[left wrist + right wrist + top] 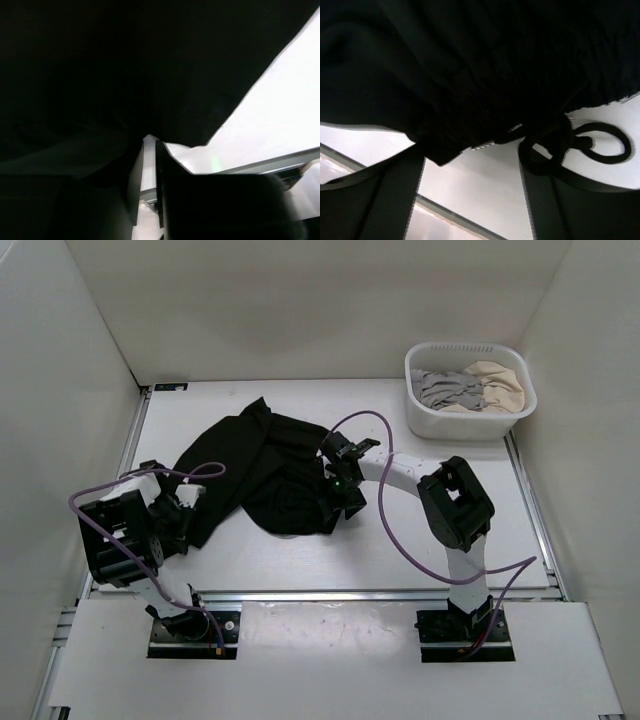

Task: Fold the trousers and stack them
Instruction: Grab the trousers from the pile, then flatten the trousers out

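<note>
One pair of black trousers (262,468) lies on the white table (300,565), left of centre. The fabric is soft and matte and shows no print. It is not flat. One long leg runs as a band from the near-left toward the far side, so the long axis is diagonal, near-left to far-right. The rest is bunched in a rounded heap at the near-right end. In the right wrist view the cloth (470,65) is gathered in fine ribs like an elastic waistband, and a black drawstring (600,145) curls into a loop on the table beneath it. The waist end therefore faces the right arm.

The left gripper (190,498) sits at the near-left tip of the leg. In its own view, its fingers (167,180) stand with only a narrow slit between them, closed on the edge of the trousers (100,75), which drape dark above the lens.

The right gripper (340,495) is at the near-right edge of the heap. Its textured black fingers (395,195) stand wide apart, with the folded edge of the cloth hanging at their tips and nothing pinched.

Purple cables loop from both arms.

A white plastic basket (420,420), rectangular with rounded corners and a perforated rim, stands at the far right, well apart from the trousers. It holds a crumpled grey garment (445,388) and a beige garment (500,385) side by side.
</note>
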